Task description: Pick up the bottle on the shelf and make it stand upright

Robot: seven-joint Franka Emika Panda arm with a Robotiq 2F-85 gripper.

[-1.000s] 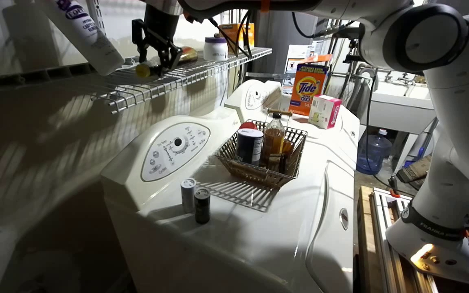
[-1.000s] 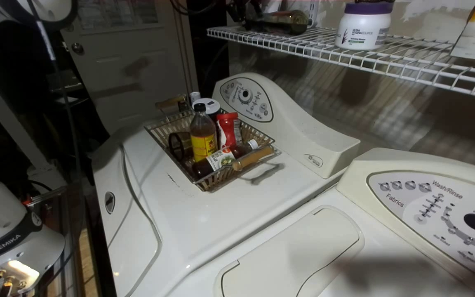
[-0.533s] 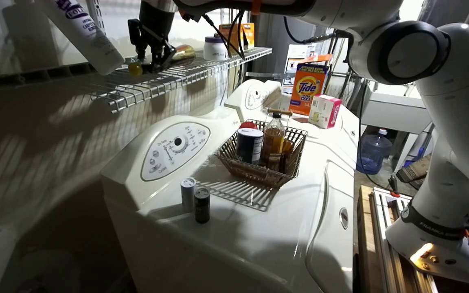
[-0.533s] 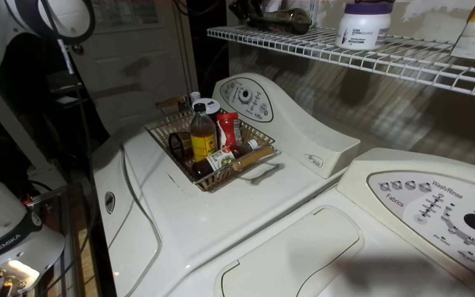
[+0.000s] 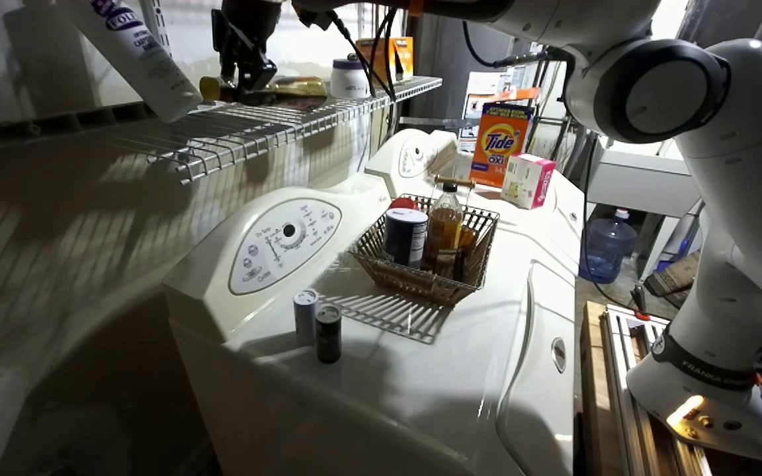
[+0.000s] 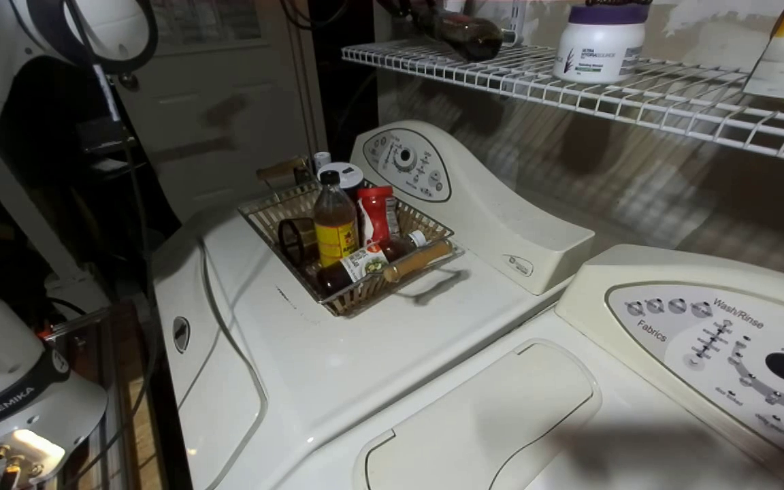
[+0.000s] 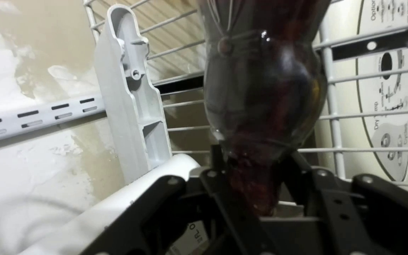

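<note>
Black gripper (image 7: 257, 159), single, clasps one bottle (image 7: 264, 88) over one shelf (image 6: 569, 95).

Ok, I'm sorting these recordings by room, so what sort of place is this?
Most likely a laundry room or laundry corner: a washer panel marked Wash/Rinse, a dryer panel marked Dry Temp, and an orange Tide box show it. Whether it is in a home I cannot tell.
</note>
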